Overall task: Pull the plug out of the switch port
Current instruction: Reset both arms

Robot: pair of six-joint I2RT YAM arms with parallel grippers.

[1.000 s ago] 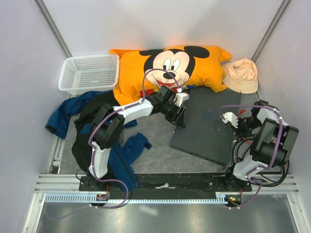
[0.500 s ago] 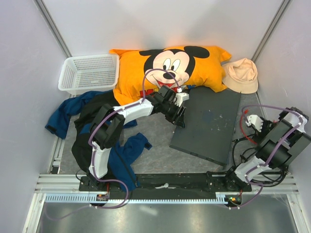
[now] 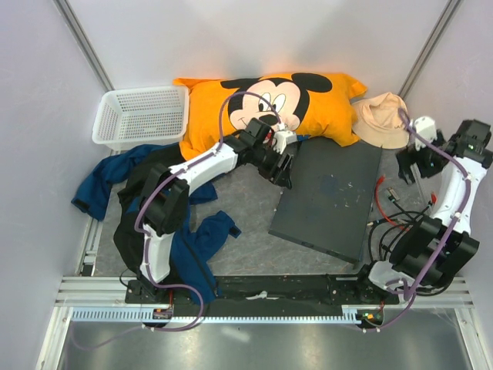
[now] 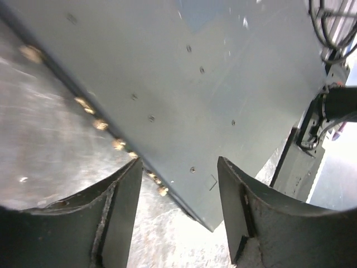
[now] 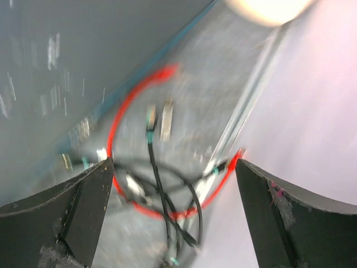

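- The right arm has swung away from the switch and risen; it now hangs beside the hat.
- The right fingers, shut a second ago, now stand wide apart.
- The red cable has dropped from them onto the surface.
- The left arm has edged towards the pillow.

Top external: fixed, high behind the arm bases, looks straight down on the whole table. Left wrist: close above the switch, facing down past the left gripper. Right wrist: farther off, blurred, facing down past the right gripper. All three views share the switch.
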